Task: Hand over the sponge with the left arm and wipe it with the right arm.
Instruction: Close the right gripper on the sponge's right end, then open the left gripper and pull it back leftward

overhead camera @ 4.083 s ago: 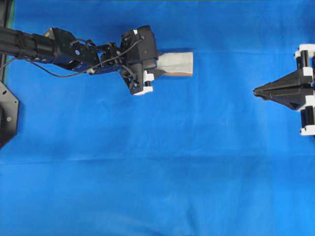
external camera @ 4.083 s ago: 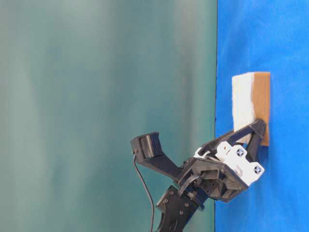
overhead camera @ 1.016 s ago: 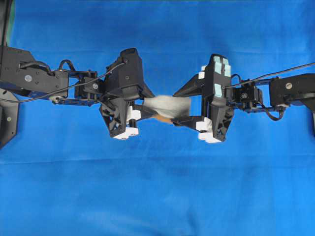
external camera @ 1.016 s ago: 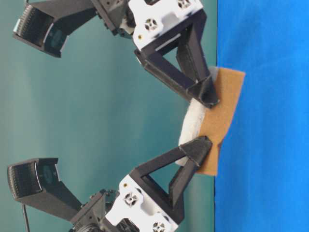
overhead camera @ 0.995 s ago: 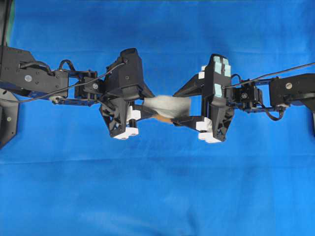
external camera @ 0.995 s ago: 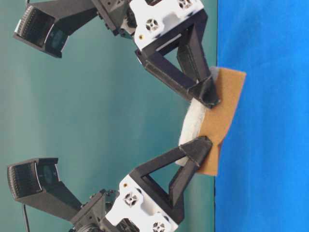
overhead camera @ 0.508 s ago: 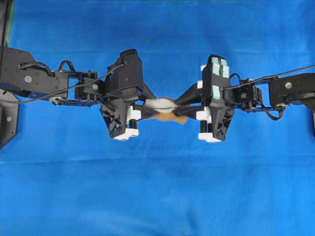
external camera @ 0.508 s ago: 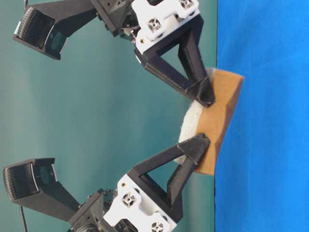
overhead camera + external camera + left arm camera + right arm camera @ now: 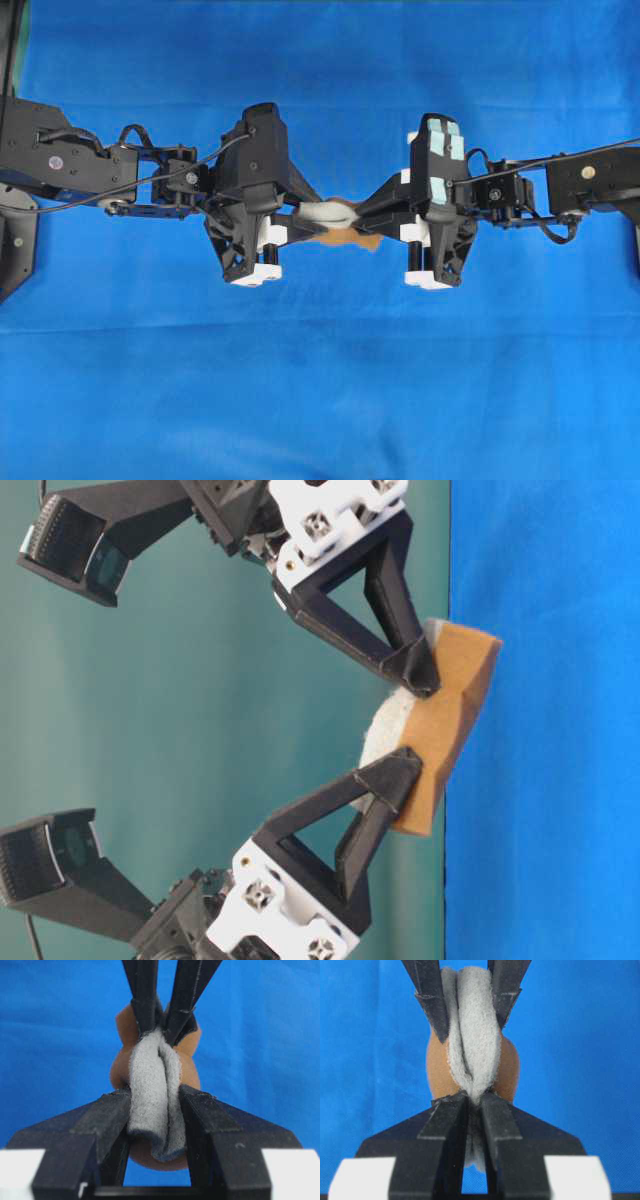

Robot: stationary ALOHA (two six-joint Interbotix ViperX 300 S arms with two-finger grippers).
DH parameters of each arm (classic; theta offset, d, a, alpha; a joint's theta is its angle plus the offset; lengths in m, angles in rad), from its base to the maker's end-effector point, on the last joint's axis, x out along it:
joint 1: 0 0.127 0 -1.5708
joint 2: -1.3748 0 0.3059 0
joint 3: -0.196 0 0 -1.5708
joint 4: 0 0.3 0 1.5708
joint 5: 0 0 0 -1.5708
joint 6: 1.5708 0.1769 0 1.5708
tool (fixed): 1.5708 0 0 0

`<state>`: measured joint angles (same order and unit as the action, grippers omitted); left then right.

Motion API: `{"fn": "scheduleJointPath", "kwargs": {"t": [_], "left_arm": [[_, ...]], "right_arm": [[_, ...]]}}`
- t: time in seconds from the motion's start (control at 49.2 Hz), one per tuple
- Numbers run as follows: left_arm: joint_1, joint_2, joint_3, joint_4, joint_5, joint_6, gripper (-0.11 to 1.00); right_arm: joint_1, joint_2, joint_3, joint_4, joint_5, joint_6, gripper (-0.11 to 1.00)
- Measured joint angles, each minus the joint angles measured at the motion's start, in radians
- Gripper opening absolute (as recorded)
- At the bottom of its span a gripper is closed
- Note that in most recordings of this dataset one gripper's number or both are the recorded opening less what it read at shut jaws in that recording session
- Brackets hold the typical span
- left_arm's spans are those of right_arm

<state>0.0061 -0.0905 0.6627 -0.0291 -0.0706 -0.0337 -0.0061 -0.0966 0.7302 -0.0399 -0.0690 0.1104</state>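
Sponge point(image 9: 335, 215) pinched folded btwn left arm point(image 9: 250, 190) & right arm point(image 9: 440, 195) jaws

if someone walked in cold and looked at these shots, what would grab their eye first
Two black arms meet nose to nose over the middle of the blue cloth, both pinching one sponge held in the air between them. The left gripper and right gripper squeeze so hard that the sponge folds, grey-white face creased inward and orange backing bulging out.
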Motion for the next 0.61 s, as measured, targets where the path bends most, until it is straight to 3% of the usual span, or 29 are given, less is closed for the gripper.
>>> {"fn": "scheduleJointPath", "kwargs": {"t": [0.264, 0.488, 0.548, 0.609], "left_arm": [[-0.006, 0.0, 0.005, 0.0, -0.017, 0.018, 0.25], [-0.008, -0.044, 0.029, 0.002, -0.048, 0.017, 0.86], [-0.008, -0.064, 0.049, 0.0, -0.051, 0.015, 0.92], [-0.006, -0.095, 0.075, 0.0, -0.051, 0.015, 0.92]], "right_arm": [[0.0, -0.014, 0.0, 0.002, 0.006, 0.0, 0.12], [0.0, -0.031, 0.002, 0.0, 0.012, 0.0, 0.12], [0.0, -0.034, 0.003, 0.002, 0.015, 0.0, 0.12], [0.0, -0.037, 0.005, 0.0, 0.018, 0.0, 0.12]]}}
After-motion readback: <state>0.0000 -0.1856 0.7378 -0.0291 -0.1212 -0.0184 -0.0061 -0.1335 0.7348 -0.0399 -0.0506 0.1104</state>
